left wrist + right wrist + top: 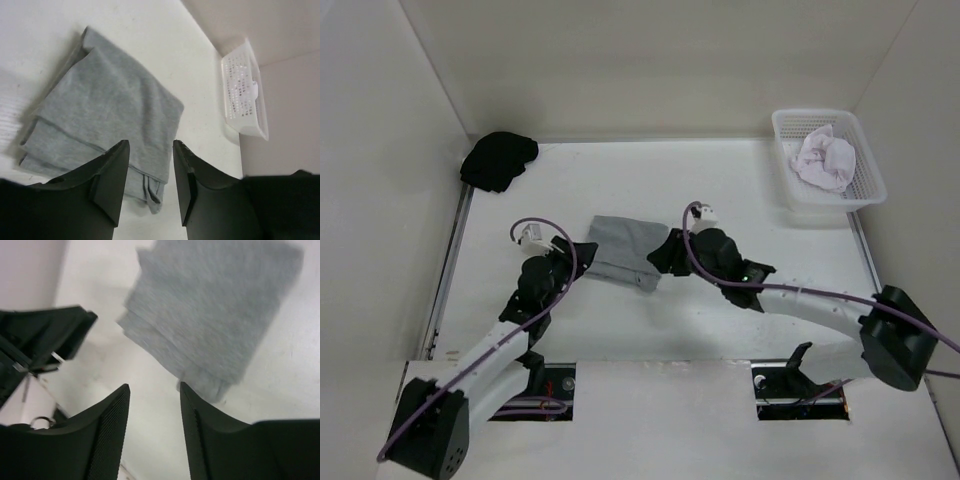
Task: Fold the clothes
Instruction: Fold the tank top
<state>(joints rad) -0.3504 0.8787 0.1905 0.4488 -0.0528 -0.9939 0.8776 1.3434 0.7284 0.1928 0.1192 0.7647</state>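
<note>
The clothes are a plain grey garment lying folded into a small flat rectangle mid-table. My left gripper hovers at its left edge and my right gripper at its right edge. In the left wrist view the left gripper is open, and the folded clothes lie on the table below it, one corner showing between the fingers without being pinched. In the right wrist view the right gripper is open over bare table. The clothes lie just beyond its fingertips, blurred.
A black cloth bundle sits in the far left corner. A white basket at the far right holds a pale cloth. White walls enclose the table on three sides. The left arm's gripper shows in the right wrist view.
</note>
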